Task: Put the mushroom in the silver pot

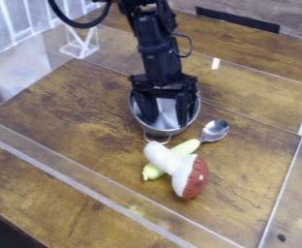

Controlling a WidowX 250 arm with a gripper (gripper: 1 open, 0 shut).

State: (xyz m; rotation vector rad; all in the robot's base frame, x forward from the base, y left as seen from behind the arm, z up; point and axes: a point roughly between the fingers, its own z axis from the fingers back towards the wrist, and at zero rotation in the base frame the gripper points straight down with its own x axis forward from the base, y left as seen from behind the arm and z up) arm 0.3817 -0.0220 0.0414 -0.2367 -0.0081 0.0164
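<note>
Wooden bench seen from above, w/ a clear low wall round it. My black arm comes in from 12 o'clock, wrist pointing steeply down. Its gripper reaches down into the silver pot, jaws spread wide, nothing in them. The pot sits just above frame centre; I can't tell if the fingertips touch its rim.

The mushroom lies on its side on the bench at 6 o'clock from the pot, red-brown cap toward the bottom right, white stem up-left, touching a yellow-green oblong vegetable. A small metal spoon rests at 3 to 4 o'clock from the pot.

My read: pickup not yet done; I'm at the approach step. Next I'd need to bring the open jaws toward 6 o'clock, over the mushroom, drop low and close on stem or cap w/o catching the vegetable.
</note>
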